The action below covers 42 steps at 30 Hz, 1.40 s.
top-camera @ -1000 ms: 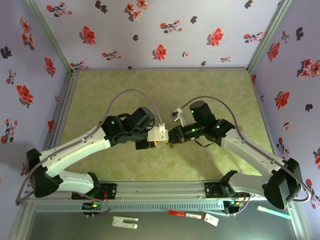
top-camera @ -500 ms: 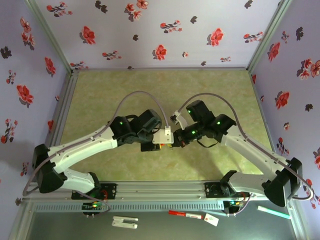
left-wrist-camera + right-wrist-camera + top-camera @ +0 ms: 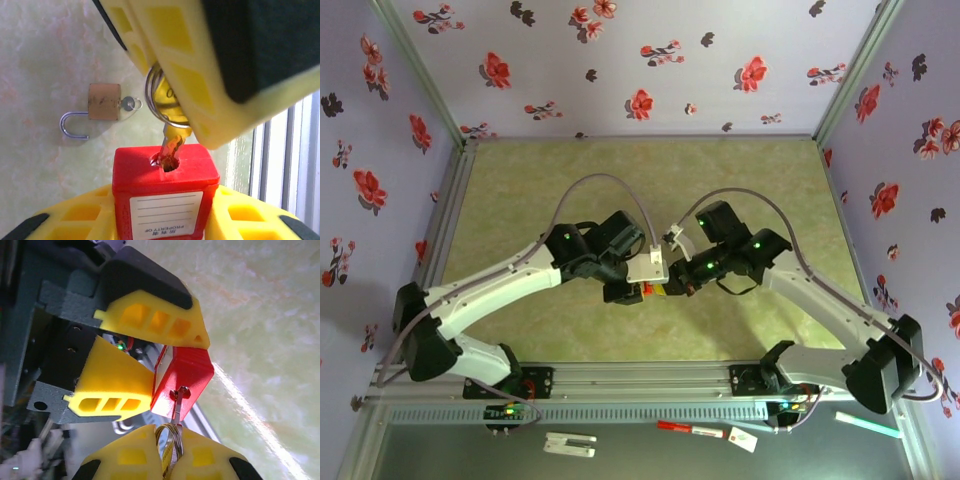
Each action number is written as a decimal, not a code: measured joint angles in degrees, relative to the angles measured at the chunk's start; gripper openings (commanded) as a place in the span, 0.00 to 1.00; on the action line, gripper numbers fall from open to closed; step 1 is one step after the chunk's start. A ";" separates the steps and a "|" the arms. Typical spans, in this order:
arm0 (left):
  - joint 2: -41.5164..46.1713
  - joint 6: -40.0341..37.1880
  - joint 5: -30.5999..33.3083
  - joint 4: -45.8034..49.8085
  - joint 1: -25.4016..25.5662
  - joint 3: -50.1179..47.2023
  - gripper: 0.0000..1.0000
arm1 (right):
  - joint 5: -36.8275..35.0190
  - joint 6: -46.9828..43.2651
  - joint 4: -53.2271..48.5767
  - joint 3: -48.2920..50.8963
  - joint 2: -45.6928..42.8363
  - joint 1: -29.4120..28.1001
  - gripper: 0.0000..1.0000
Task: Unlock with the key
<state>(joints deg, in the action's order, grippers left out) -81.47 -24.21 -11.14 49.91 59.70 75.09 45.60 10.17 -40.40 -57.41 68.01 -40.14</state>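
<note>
Red padlock [image 3: 165, 175] (white label toward the wrist camera): clamped between the fingers of the left gripper [image 3: 162, 220], keyhole end pointing outward. Key [image 3: 170, 145], on a steel ring [image 3: 167, 437]: pinched in the closed right gripper [image 3: 167, 452], tip in the keyhole, directly ahead of the left gripper. Brass padlock [image 3: 104, 102]: on the surface [image 3: 50, 50], beyond and left.

A red padlock [image 3: 165, 172] with a white label has the ringed key [image 3: 171, 142] tip-first in its keyhole.
</note>
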 measured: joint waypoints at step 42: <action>-3.48 7.19 2.95 -21.33 -0.11 -24.15 0.00 | 1.53 22.47 43.23 24.72 13.92 -3.30 0.00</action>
<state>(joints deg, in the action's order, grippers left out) -84.95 -17.02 -8.19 28.58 59.59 50.94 47.13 32.64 2.83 -32.69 81.93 -43.44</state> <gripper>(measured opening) 0.355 0.054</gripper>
